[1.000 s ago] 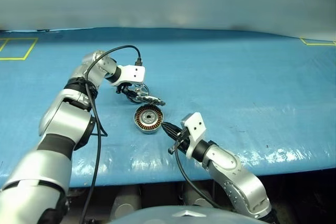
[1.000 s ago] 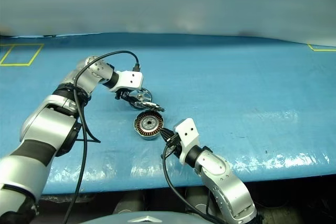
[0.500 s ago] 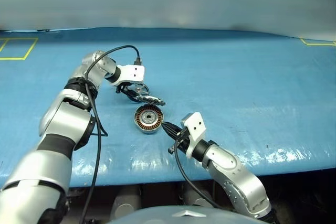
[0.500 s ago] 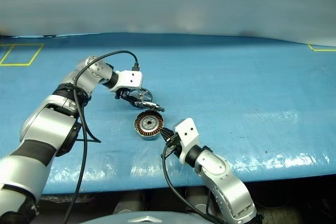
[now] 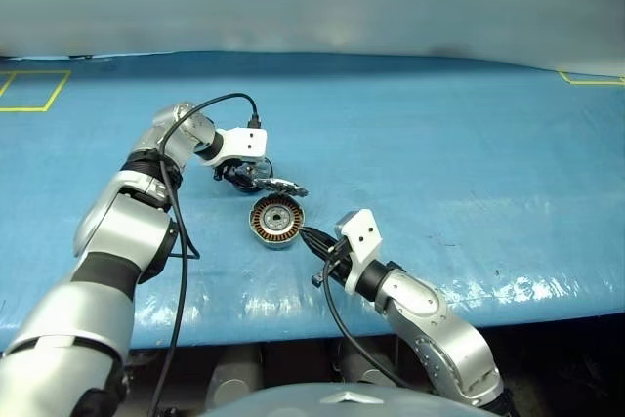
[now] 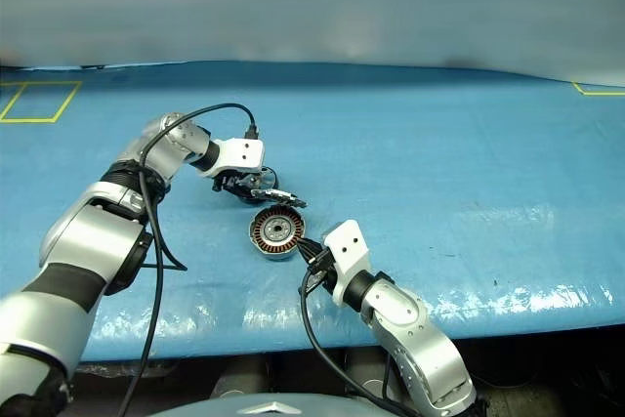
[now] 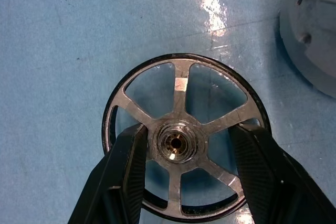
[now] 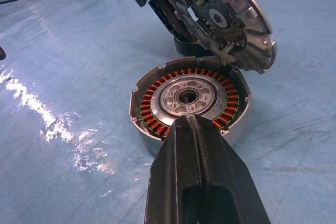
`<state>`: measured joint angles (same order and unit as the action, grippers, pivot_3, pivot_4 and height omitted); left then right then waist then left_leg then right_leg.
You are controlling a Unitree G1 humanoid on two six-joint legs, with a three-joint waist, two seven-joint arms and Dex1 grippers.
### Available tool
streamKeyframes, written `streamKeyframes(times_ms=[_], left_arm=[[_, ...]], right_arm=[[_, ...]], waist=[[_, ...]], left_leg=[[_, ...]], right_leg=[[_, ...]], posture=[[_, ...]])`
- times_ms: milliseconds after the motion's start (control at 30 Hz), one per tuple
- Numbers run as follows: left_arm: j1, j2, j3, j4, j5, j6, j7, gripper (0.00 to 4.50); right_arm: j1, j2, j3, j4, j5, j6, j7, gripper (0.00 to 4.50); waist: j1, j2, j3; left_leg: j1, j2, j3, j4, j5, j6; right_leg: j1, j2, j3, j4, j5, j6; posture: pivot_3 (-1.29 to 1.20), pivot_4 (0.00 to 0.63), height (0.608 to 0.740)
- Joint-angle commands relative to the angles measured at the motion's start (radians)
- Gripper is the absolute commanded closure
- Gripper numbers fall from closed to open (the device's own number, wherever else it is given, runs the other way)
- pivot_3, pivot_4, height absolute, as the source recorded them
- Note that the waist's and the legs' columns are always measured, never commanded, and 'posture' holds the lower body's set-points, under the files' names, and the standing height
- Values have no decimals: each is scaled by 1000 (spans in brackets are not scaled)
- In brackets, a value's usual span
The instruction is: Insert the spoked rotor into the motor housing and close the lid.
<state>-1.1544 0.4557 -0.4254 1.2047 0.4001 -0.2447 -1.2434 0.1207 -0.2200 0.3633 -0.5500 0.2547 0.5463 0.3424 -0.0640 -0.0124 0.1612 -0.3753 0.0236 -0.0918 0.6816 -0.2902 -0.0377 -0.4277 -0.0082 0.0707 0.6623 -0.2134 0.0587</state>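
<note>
between left fingers [image 7: 131, 166], spoked rotor [image 7: 184, 140] on blue table [image 7: 63, 35].

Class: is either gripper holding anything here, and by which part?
The left gripper straddles the spoked rotor beside its hub; a firm hold cannot be told. The right gripper holds nothing.

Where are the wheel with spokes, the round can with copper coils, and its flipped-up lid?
spoked rotor [image 7: 177, 143], left wrist view, on its silver centre hub.
motor housing [image 8: 188, 97], right wrist view, on the silver plate inside the copper windings.
lid [image 8: 216, 18], right wrist view, on its dark inner face.
</note>
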Motion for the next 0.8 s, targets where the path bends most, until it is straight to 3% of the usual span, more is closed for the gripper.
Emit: streamKeyframes(times_ms=[33, 133, 367, 533, 700, 800], left_arm=[[-4, 13, 3, -4, 6, 14, 0, 2070], [-3, 16, 14, -7, 2, 26, -12, 2684], [10, 54, 47, -36, -26, 23, -34, 2689], [48, 155, 79, -140, -77, -11, -119, 2689], [153, 285, 114, -422, -160, 97, -278, 2689], [275, 358, 146, -684, -252, 283, -354, 2689]], right_arm=[[-13, 8, 1, -10, 2, -13, 3, 4500], [-16, 7, 3, -7, 2, -13, 4, 4500], [-25, 5, 6, -5, 3, -9, 7, 4500], [-17, 2, 4, -17, 6, -6, 4, 4500], [-23, -8, -6, -17, 14, -1, 16, 4500], [-28, -19, -19, -15, 23, 3, 28, 4500]], waist=[[0, 0, 0], [0, 0, 0], [-3, 0, 0], [-7, 0, 0], [0, 0, 0], [0, 0, 0]], left_leg=[[0, 0, 0, 0, 0, 0], [1, 0, 0, 0, 0, 0], [1, 0, 0, 0, 0, 0], [1, 0, 0, 0, 0, 0], [0, 0, 0, 0, 0, 0], [0, 0, 0, 0, 0, 0]], right_leg=[[0, 0, 0, 0, 0, 0], [1, 0, 0, 0, 0, 0], [1, 0, 0, 1, 0, 0], [0, 0, 0, 0, 1, -1], [-1, 0, 0, 0, 2, -3], [-1, -1, 0, 0, 2, -3]], posture=[[0, 150, 740], [0, 150, 740], [0, 150, 740], [0, 150, 740], [0, 150, 740], [0, 150, 740]])
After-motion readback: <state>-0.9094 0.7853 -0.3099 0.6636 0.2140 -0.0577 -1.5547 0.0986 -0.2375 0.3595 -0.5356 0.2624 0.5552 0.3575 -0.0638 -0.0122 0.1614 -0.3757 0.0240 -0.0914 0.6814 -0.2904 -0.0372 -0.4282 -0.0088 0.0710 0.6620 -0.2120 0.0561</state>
